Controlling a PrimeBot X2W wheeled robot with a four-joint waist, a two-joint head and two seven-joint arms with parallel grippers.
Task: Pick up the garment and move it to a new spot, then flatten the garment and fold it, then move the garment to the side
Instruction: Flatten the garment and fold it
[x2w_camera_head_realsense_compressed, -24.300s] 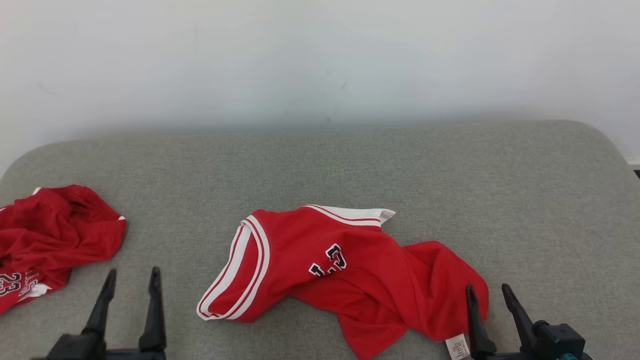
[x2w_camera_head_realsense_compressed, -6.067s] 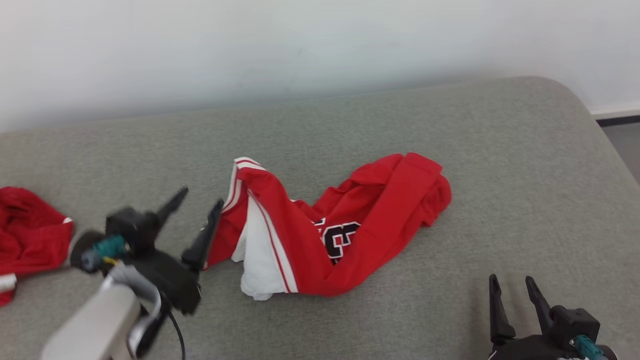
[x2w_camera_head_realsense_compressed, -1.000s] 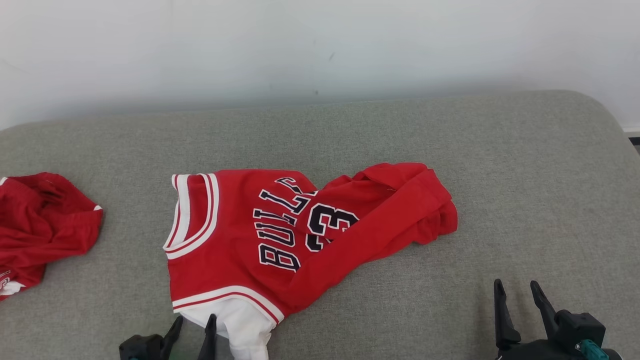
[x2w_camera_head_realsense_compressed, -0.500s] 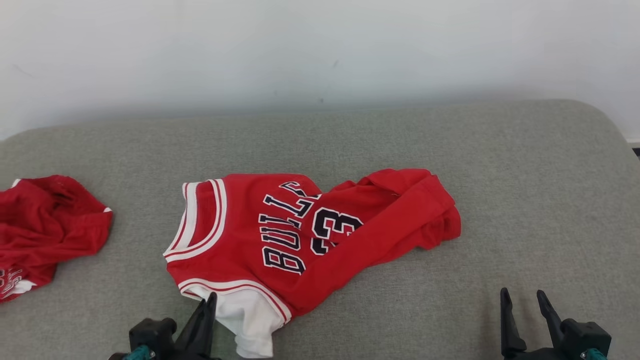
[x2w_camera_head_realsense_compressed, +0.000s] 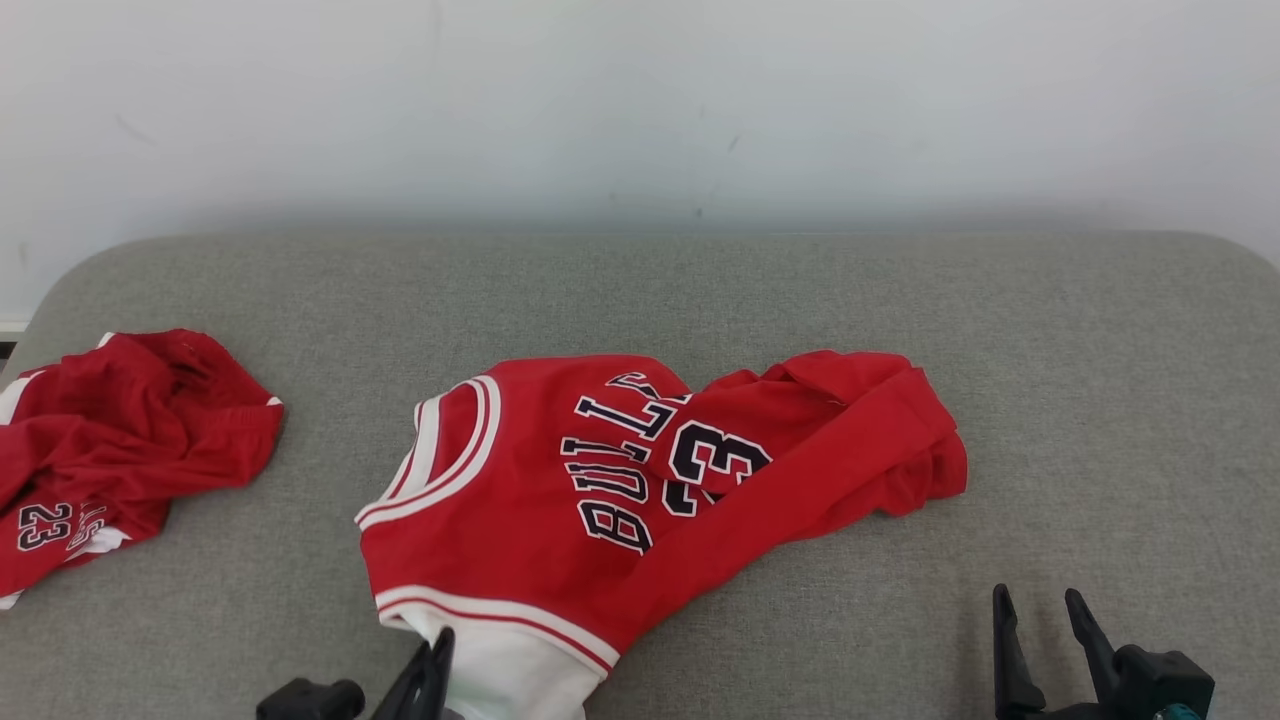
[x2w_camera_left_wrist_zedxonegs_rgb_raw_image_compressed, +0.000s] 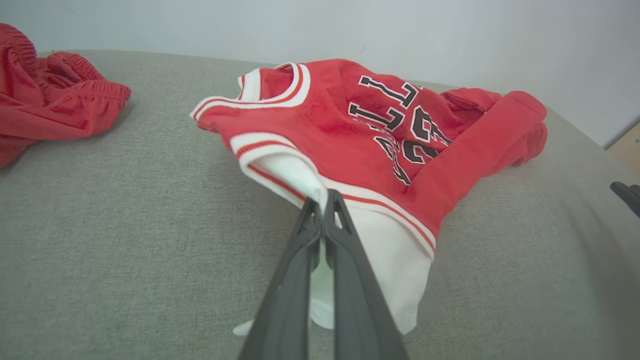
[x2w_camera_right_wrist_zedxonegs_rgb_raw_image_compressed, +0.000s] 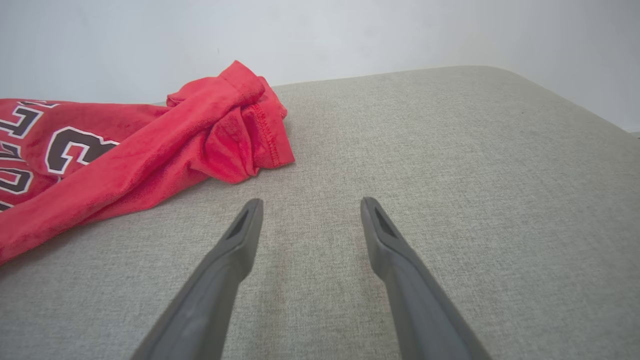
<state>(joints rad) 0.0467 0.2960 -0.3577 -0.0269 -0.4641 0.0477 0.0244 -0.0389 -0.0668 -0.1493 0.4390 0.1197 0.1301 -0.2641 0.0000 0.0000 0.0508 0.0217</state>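
At the far left a second red heap lies crumpled on the grey cushion, well apart from the work. Next comes the left gripper, its fingers pressed together on the white inner layer at the jersey's near left corner. The jersey sits mid-cushion: its left half lies fairly flat, lettering up, while its right half is folded over and bunched. At the lower right the right gripper stands with fingers apart, holding nothing, near the jersey but not touching it.

Judging from this, the move to a new spot looks done and the flattening is partway. The bunched right end has yet to be spread; the fold and the shift to the side are not yet begun.

The left wrist view makes the pinch plain: the left gripper bites the white cloth just under the striped trim, which the head view cuts off at its bottom edge. The right wrist view shows the stitched hem of the bunched end close up, and bare cushion between it and the right gripper.
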